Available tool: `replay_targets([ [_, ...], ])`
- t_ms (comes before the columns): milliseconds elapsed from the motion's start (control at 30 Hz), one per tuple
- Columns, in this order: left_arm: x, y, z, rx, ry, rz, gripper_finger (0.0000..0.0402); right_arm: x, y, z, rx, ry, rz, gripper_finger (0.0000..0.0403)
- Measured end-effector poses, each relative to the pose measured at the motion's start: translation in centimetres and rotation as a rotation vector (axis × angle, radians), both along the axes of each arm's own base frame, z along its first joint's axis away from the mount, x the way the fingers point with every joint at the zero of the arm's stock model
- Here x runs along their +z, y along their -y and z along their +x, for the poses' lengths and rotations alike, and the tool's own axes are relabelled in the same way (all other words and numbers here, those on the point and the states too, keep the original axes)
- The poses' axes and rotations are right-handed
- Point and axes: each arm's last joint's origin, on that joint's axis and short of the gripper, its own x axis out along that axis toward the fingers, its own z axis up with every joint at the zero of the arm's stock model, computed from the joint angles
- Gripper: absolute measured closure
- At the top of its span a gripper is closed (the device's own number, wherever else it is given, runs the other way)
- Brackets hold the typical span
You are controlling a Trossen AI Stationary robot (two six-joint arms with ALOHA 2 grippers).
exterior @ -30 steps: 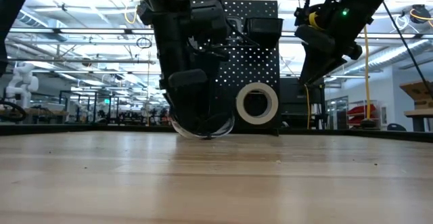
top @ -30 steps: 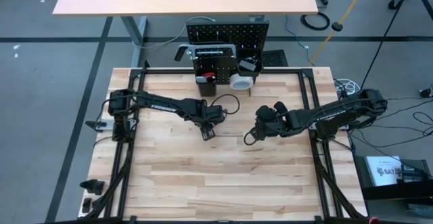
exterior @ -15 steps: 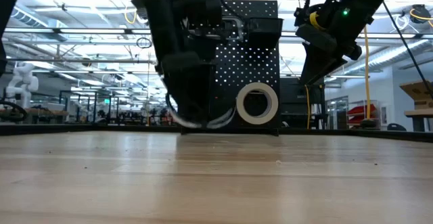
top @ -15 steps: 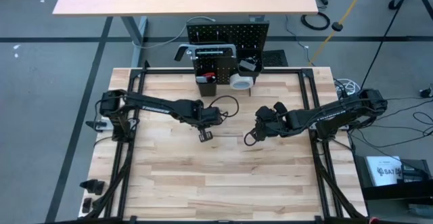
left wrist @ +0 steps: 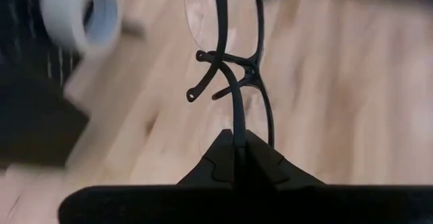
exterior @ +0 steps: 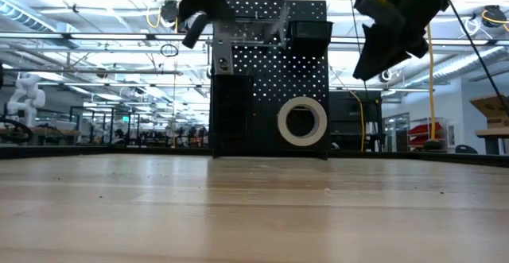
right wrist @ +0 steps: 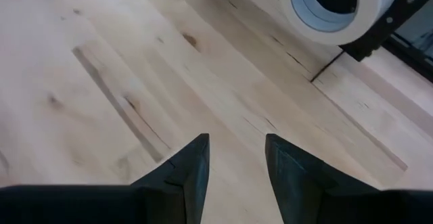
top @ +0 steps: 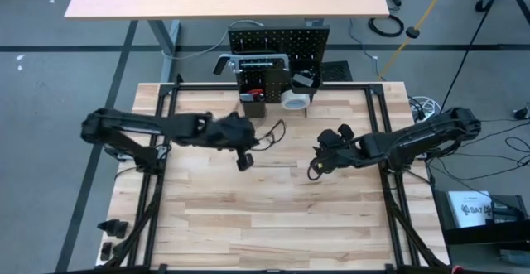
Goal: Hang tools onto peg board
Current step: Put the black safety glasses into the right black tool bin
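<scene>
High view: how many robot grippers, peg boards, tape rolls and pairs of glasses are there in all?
Grippers: 2, the left gripper and the right gripper
Peg board: 1
Tape roll: 1
Glasses, pinched in the left gripper: 1
Total: 5

tape roll (top: 291,100): 1 | glasses (left wrist: 233,55): 1 | peg board (top: 278,40): 1 | bins (top: 252,104): 2

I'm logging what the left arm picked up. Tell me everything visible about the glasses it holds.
The glasses are thin, dark-framed with clear lenses, probably safety glasses. The left tool is shut on one temple arm, so they hang lifted off the wooden table, in front of the peg board. The other temple arm sticks out free. Nothing else touches them.
</scene>
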Motion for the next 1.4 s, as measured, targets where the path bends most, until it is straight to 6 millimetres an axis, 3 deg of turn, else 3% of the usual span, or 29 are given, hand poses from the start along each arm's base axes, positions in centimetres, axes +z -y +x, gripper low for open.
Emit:
replay_targets([
  [200,4.4,-0.3,-0.5,-0.093,0.343,-0.1,0.0394,0.2,-0.3,0.2,0.014,0.035,0.006,0.0264],
  [400,5.9,-0.1,0.1,-0.219,0.512,-0.146,0.0394,1.1,-1.8,1.1,0.165,0.109,-0.1,0.0264],
  [667,4.8,-0.4,-1.6,-0.221,0.724,-0.136,0.0394,4.5,-5.2,-0.5,0.279,0.299,-0.311,0.0264],
  [967,2.1,-0.7,-1.8,-0.246,1.284,-0.423,0.0394,6.1,-6.8,-0.9,0.293,0.404,-0.402,0.0264],
  [1167,0.0,-1.4,0.6,-0.126,1.327,-0.636,0.0394,6.2,-6.9,-0.7,0.287,0.426,-0.397,0.0264],
  [1267,-1.2,-1.7,1.5,-0.088,1.279,-0.687,0.0394,6.4,-7.0,-0.6,0.281,0.45,-0.387,0.0264],
  [1400,-1.4,-2.0,1.6,-0.065,1.292,-0.681,0.0394,6.2,-7.6,0.1,0.306,0.456,-0.418,0.0264],
])
